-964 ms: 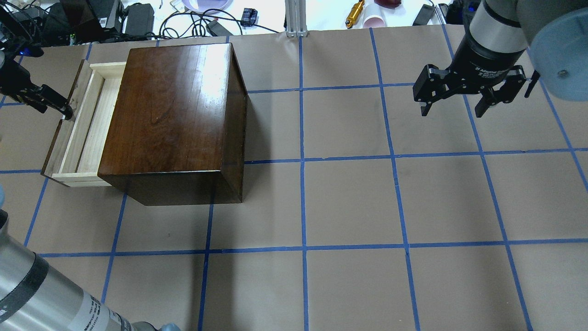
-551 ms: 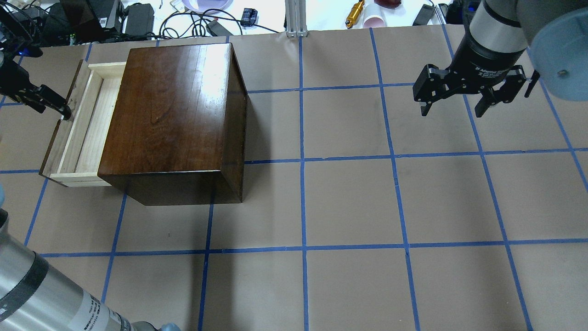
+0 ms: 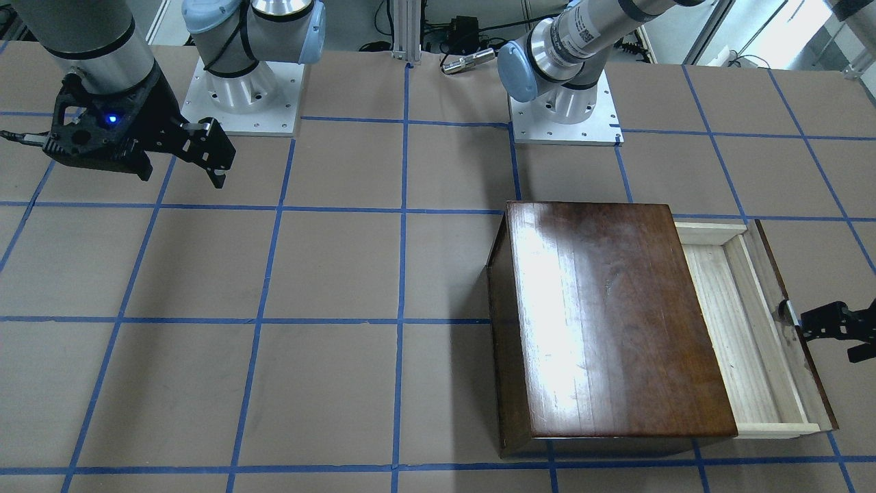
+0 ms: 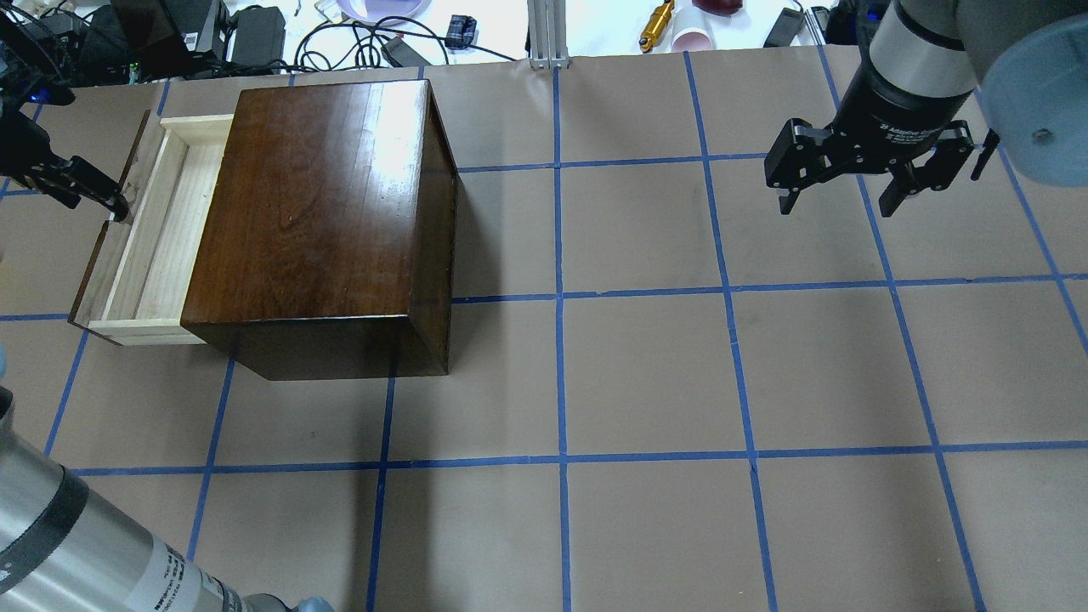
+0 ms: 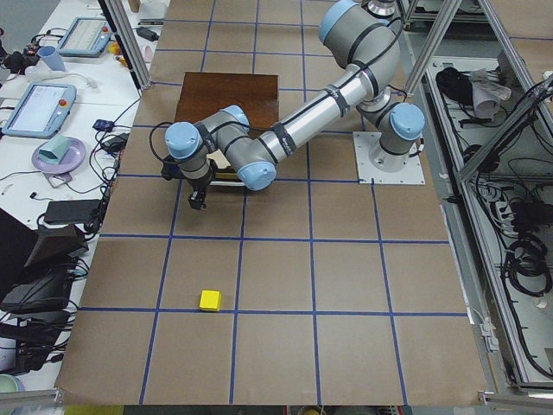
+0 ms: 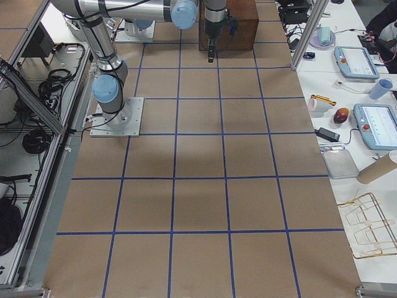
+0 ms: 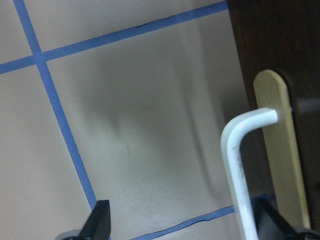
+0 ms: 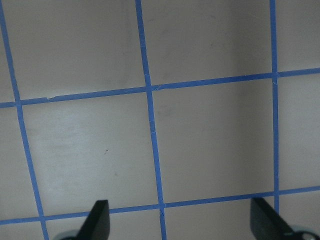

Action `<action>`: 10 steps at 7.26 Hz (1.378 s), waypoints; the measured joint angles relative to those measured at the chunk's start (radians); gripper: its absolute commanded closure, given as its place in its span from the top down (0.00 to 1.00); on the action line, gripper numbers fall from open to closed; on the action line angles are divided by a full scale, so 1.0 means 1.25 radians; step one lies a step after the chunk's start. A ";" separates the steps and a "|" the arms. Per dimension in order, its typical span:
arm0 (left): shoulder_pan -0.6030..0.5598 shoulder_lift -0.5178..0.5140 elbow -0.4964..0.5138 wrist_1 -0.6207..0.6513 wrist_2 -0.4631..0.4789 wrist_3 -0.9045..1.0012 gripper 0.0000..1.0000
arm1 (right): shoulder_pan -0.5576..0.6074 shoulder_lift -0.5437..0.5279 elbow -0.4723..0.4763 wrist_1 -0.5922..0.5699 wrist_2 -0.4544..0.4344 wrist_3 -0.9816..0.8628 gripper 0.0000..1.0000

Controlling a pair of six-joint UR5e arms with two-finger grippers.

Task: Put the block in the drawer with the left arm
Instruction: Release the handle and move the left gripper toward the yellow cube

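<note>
l gripper [image 7: 184, 221] jaws apart by drawer handle [image 7: 234, 165], r gripper [image 4: 837, 208] jaws apart too.

The box [image 4: 323, 212] is sitting on the worktop [image 4: 646, 374], on the robot's left half. The drawer [image 4: 161, 246] is sticking out of the box's left side, toward the worktop's left end. The left end effector [image 4: 102, 200] is hanging just outside the front panel [image 4: 109, 255] of the drawer, with the handle [image 7: 240, 165] lying between its fingers, close beside one of them. The block [image 5: 210, 299] is lying on the worktop farther left, well apart from the drawer. The right end effector [image 4: 837, 208] is hovering over the right half, well apart from the box.
</note>
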 measured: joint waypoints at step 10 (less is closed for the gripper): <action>0.162 -0.050 0.073 0.131 -0.003 -0.081 1.00 | 0.000 0.000 0.000 0.000 0.000 0.000 1.00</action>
